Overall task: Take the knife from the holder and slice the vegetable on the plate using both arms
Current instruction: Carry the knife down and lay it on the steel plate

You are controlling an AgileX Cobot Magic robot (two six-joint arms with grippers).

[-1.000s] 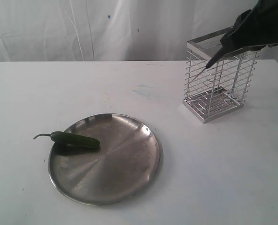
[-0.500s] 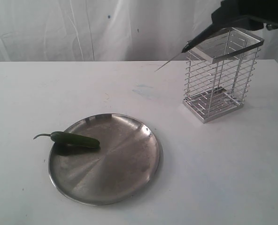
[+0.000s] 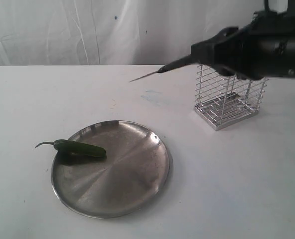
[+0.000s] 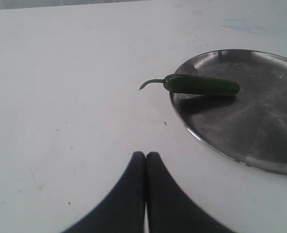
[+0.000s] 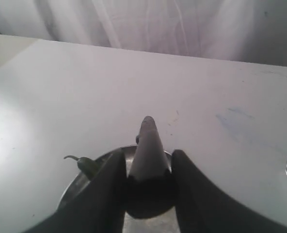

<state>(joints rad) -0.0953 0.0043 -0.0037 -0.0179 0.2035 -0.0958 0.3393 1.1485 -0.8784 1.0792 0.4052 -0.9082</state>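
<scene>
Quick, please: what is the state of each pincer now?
Left pincer: closed, holding nothing.
Right pincer: closed on the knife, clear of the holder.

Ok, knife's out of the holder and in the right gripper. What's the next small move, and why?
Probably carry the knife down and across toward the plate. The right gripper holds it in the air beside the holder, tip aimed left, far from the vegetable at the plate's left edge. The left gripper is shut, short of the pepper, so it should close in to steady it.
</scene>
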